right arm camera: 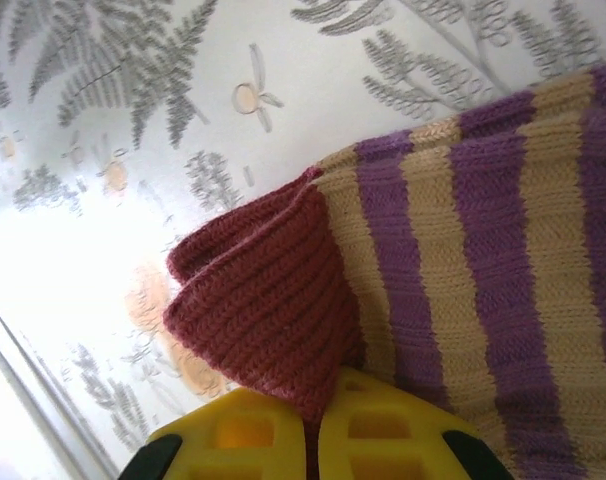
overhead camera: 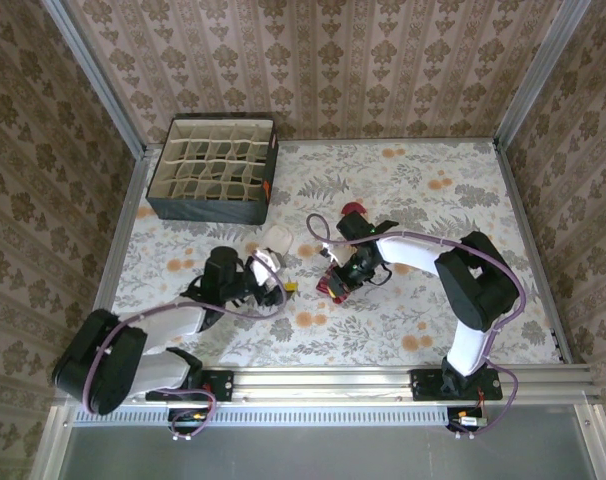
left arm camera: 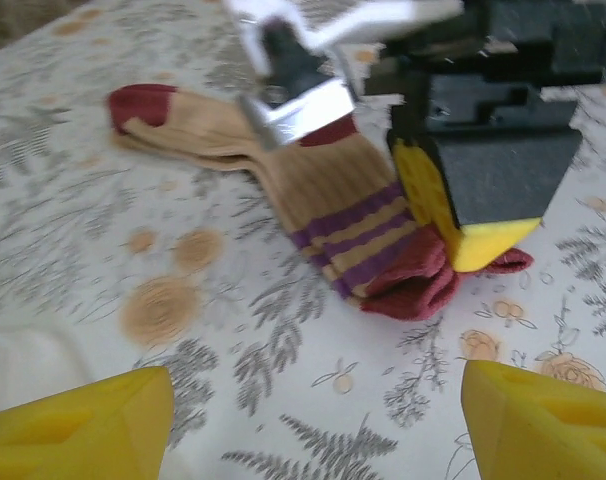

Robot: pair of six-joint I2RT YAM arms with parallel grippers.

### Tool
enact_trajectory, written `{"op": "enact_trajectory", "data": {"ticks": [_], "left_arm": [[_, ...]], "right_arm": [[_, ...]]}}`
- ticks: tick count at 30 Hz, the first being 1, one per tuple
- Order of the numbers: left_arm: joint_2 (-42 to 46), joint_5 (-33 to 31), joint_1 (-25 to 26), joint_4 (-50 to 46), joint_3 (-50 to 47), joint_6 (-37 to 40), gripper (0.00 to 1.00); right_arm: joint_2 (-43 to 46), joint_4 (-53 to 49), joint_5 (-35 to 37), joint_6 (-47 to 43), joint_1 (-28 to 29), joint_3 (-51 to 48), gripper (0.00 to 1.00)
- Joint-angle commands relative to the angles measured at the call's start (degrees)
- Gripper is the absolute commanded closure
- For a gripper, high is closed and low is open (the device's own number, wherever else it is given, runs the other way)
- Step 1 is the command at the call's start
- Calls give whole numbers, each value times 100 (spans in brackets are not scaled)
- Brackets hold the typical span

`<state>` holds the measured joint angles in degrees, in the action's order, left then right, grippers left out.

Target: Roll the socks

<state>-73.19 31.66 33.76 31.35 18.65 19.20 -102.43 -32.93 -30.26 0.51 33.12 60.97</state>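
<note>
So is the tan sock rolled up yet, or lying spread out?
Spread out: the tan sock lies full length on the table, toe to cuff. The right gripper pinches just its maroon cuff edge.

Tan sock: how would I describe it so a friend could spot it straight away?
Start at the flowered table and look at its middle. The tan sock lies there, its cuff pinched in the right claw. Unlike the cream sock beside it, it has a maroon toe and purple cuff stripes.
</note>
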Motion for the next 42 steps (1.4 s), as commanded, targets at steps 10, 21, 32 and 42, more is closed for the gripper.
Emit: {"op": "enact_trajectory", "data": {"ticks": [10, 21, 32, 42], "left_arm": [[-1197, 210, 519, 18, 1032, 2008, 31], [-1163, 8, 1137, -790, 1001, 2389, 32], [-1590, -202, 1313, -514, 1049, 2483, 48], [-1566, -399, 1465, -881, 1237, 2390, 100]], "right_arm": [[-161, -702, -720, -446, -43, 335, 97], [-401, -834, -682, -550, -104, 493, 96], [-422, -996, -833, -693, -122, 548, 96], [-323, -906, -955, -555, -181, 459, 85]]}}
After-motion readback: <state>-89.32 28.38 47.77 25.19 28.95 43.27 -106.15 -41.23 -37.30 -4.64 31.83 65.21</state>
